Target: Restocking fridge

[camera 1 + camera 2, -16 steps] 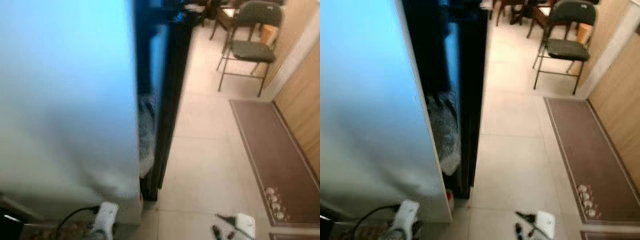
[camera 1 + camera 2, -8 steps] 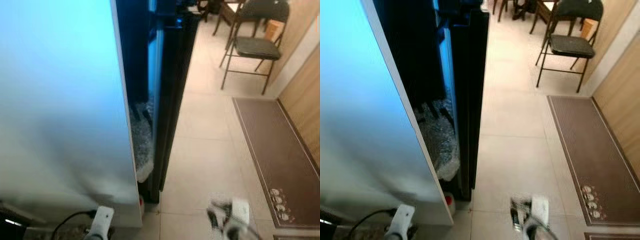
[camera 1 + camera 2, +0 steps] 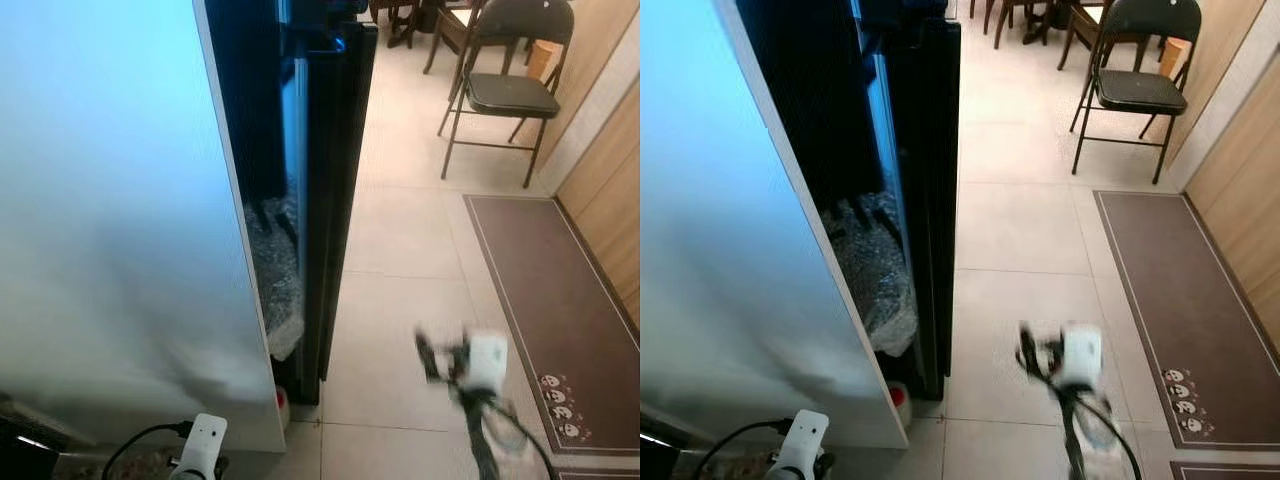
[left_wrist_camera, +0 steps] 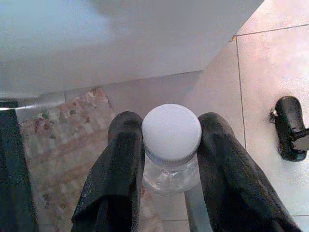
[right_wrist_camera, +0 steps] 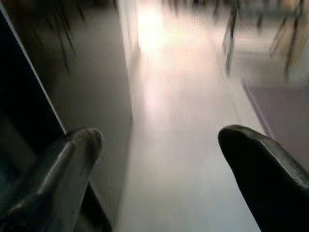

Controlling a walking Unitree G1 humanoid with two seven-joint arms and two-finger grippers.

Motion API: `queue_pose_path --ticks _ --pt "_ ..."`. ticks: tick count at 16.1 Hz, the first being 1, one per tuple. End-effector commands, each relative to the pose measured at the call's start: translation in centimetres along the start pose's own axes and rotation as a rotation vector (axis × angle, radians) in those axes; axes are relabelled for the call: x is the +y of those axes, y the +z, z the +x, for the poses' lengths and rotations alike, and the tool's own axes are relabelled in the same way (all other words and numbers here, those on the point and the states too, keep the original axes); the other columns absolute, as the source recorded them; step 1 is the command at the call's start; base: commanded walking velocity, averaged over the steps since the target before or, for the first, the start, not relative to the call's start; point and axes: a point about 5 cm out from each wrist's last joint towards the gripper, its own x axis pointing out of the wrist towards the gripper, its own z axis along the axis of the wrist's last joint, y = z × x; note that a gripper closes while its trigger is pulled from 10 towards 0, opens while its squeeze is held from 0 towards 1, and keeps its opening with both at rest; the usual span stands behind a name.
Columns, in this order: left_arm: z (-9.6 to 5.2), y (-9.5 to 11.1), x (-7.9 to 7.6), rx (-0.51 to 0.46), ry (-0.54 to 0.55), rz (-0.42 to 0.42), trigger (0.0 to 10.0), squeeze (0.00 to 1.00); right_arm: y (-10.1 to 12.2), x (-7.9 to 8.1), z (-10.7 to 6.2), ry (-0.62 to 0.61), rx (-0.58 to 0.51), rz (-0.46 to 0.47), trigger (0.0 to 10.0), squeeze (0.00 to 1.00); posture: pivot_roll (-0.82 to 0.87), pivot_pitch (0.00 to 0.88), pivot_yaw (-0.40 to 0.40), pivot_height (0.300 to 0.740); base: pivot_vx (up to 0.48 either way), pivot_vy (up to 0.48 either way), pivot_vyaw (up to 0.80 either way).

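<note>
Right — bottle (image 4: 172, 145) clamped btwn left gripper (image 4: 166, 159) jaws — cap up.

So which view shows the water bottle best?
The left wrist view: the bottle, white cap up, sits clamped between the left gripper fingers. The eye views show that arm's wrist low down, not the bottle itself.

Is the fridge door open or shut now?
Open. The pale fridge door stands swung out, and the dark inside with a crinkled plastic bag shows behind its edge.
</note>
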Motion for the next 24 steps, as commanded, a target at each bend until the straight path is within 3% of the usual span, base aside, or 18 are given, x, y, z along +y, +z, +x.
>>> queue_pose_path --ticks 1,4,6,8,11,13,14,16,18,19,20,24 --pt "-0.1 -0.5 0.1 0.017 0.001 0.011 10.0 0.0 0.0 0.0 -0.3 0.001 -0.003 0.003 10.0 0.0 -0.14 0.069 -0.02 0.74 0.0 0.0 0.0" --pt "-0.1 -0.4 0.0 0.017 -0.001 0.01 10.0 0.0 4.6 1.4 0.2 0.036 -0.182 0.041 10.0 0.0 -0.14 0.067 -0.026 0.74 0.0 0.0 0.0" --pt "-0.1 -0.4 -0.1 0.016 0.0 0.006 10.0 0.0 5.6 2.3 -0.4 0.085 -0.198 0.066 10.0 0.0 -0.15 0.063 -0.027 0.74 0.0 0.0 0.0" --pt "-0.1 -0.5 -0.2 0.018 -0.005 0.009 10.0 0.0 6.9 3.8 -1.0 0.262 -0.195 0.127 10.0 0.0 -0.15 0.06 -0.024 0.74 0.0 0.0 0.0" --pt "-0.1 -0.5 -0.2 0.021 -0.003 0.007 10.0 0.0 9.1 4.8 -0.3 0.353 -0.214 0.124 10.0 0.0 -0.16 0.041 -0.03 0.74 0.0 0.0 0.0" --pt "-0.1 -0.5 -0.4 0.019 -0.004 0.004 10.0 0.0 9.3 4.9 0.7 0.362 -0.174 0.096 10.0 0.75 -0.15 0.034 -0.035 0.74 0.0 0.0 0.0" --pt "-0.1 -0.5 -0.4 0.019 -0.003 0.001 10.0 0.0 9.5 5.1 1.0 0.381 -0.175 0.09 10.0 1.0 -0.15 0.032 -0.036 0.74 0.0 0.0 0.0" --pt "-0.1 -0.7 -0.5 0.022 -0.001 -0.003 10.0 0.0 10.5 5.8 1.2 0.46 -0.177 0.107 10.0 1.0 -0.15 0.028 -0.04 0.74 0.0 0.0 0.0" --pt "-0.2 -0.9 -0.7 0.026 -0.002 -0.007 10.0 0.0 10.2 6.5 0.9 0.57 -0.135 0.068 10.0 1.0 -0.16 0.03 -0.041 0.74 0.0 0.0 0.0" --pt "-0.2 -0.9 -0.8 0.028 -0.003 -0.007 10.0 0.0 10.1 6.4 1.2 0.568 -0.13 0.031 10.0 0.99 -0.16 0.032 -0.043 0.74 0.0 0.0 0.0" --pt "-0.2 -0.9 -0.8 0.029 -0.004 -0.008 10.0 0.0 10.2 6.2 1.6 0.548 -0.127 0.017 10.0 0.01 -0.16 0.032 -0.044 0.74 0.0 0.0 0.0" --pt "-0.2 -0.8 -1.1 0.027 -0.007 -0.014 10.0 0.0 10.8 5.5 3.5 0.494 -0.128 0.019 10.0 0.0 -0.15 0.052 -0.055 0.74 0.0 0.0 0.0"
